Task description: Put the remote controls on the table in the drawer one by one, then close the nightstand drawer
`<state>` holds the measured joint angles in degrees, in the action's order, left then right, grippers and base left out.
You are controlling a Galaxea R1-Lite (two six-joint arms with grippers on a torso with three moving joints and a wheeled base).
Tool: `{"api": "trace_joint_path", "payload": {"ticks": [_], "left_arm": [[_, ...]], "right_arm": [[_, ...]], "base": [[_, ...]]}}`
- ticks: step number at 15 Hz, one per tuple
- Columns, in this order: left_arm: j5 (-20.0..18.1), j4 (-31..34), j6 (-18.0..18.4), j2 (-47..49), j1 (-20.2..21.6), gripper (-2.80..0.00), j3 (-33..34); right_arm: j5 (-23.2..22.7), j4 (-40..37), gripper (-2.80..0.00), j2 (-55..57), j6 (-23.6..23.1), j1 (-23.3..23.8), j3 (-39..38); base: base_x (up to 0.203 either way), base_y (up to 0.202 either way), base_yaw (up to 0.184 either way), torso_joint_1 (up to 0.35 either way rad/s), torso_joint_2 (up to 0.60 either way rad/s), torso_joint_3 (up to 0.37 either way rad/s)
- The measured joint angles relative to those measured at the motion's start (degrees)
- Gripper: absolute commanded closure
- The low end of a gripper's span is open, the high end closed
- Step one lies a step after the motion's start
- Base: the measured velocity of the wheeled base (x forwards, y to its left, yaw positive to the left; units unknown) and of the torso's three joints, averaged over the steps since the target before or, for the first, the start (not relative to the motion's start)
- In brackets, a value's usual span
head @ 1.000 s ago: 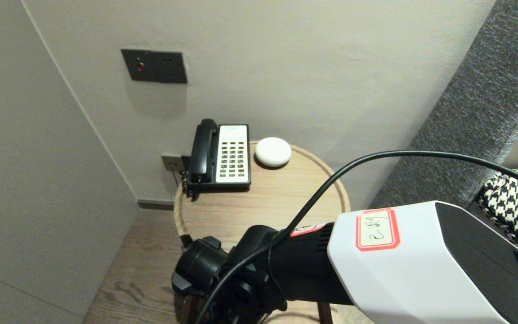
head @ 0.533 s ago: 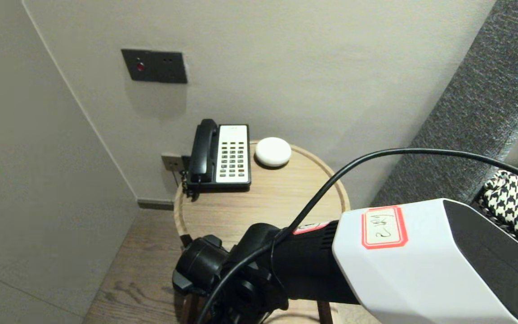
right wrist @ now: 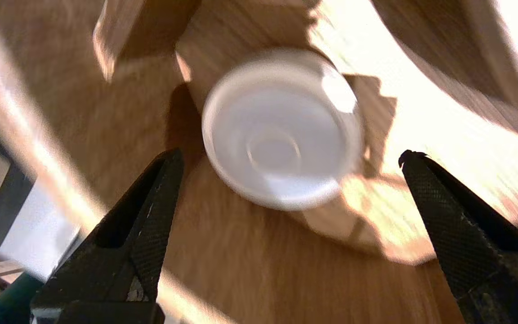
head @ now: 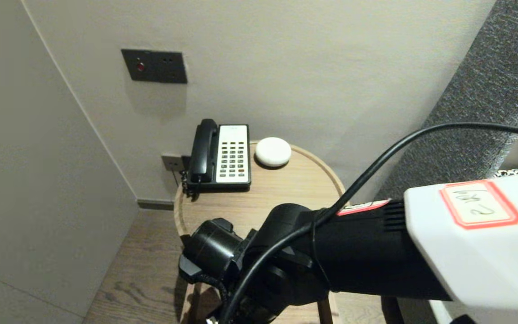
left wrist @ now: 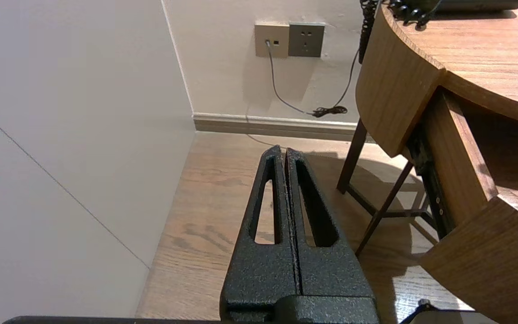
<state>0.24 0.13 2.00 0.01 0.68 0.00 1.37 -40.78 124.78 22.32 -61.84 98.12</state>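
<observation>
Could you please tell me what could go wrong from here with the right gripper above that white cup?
1. The white cup sits nearer one fingertip of the open right gripper than the other; closing now may shove or tip it.
2. The wooden walls stand close around the cup, so a finger might strike wood.
The shut left gripper hangs parked beside the table.

Head view: right arm [head: 376, 261] hides the tabletop's [head: 286, 189] near edge & the right tool [right wrist: 290, 155]. Right wrist view: white cup [right wrist: 281, 130] & surrounding wood motion-blurred. Phone [head: 225, 155] key labels too small to read. Left wrist view: only its cord [left wrist: 403, 9] & a strip of its base show, rest cut off.
</observation>
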Motion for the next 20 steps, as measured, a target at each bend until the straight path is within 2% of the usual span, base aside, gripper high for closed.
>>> {"api": "trace_joint_path", "payload": {"ticks": [5,6,13,16,20], "left_arm": [[0.0,0.0,0.0,0.0,0.0,0.0,0.0],[0.0,0.0,0.0,0.0,0.0,0.0,0.0],[0.0,0.0,0.0,0.0,0.0,0.0,0.0],[0.0,0.0,0.0,0.0,0.0,0.0,0.0],[0.0,0.0,0.0,0.0,0.0,0.0,0.0]], "right_arm": [[-0.1,0.3,-2.8,-9.7,0.1,0.9,-7.6],[-0.1,0.3,0.0,-12.0,0.1,1.7,-9.3],[-0.3,1.4,0.0,-28.8,0.3,10.5,-25.4],[-0.3,5.0,0.0,-35.6,1.4,12.6,-33.6],[-0.9,6.0,0.0,-41.5,2.7,13.6,-42.6]], "base": [[0.0,0.0,0.0,0.0,0.0,0.0],[0.0,0.0,0.0,0.0,0.0,0.0],[0.0,0.0,0.0,0.0,0.0,0.0],[0.0,0.0,0.0,0.0,0.0,0.0],[0.0,0.0,0.0,0.0,0.0,0.0]]}}
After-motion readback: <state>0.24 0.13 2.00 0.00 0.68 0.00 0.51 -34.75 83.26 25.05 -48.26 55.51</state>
